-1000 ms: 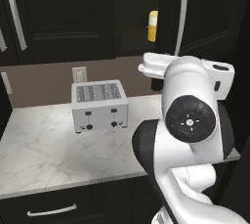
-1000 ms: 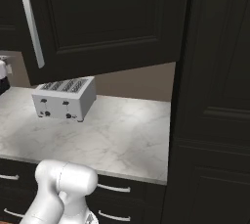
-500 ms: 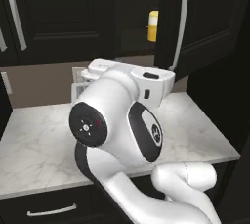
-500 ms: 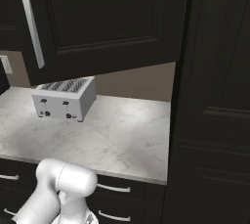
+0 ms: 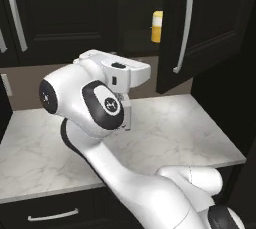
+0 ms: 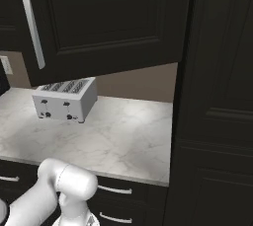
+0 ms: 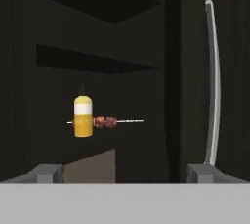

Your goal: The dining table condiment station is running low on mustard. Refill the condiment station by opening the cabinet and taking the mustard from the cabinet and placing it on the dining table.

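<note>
- Gripper [image 7: 124,173] spread wide, holding nothing, facing the open cabinet [image 7: 193,71].
- Mustard [image 7: 83,116] upright on a shelf inside, skewer [image 7: 110,121] just beside it.
- Toaster [image 6: 65,98] on the counter [image 6: 123,136].

A home kitchen, rendered rather than real. A marble counter [image 6: 113,136] carries a silver toaster [image 6: 64,99] toward its back. Below the counter run black drawers [image 6: 116,190] with bar handles; above it hang black raised-panel cabinets [image 6: 108,18], one door swung open. Inside, above the counter, stand a mustard bottle [image 7: 83,116] and a skewer [image 7: 110,121].
</note>
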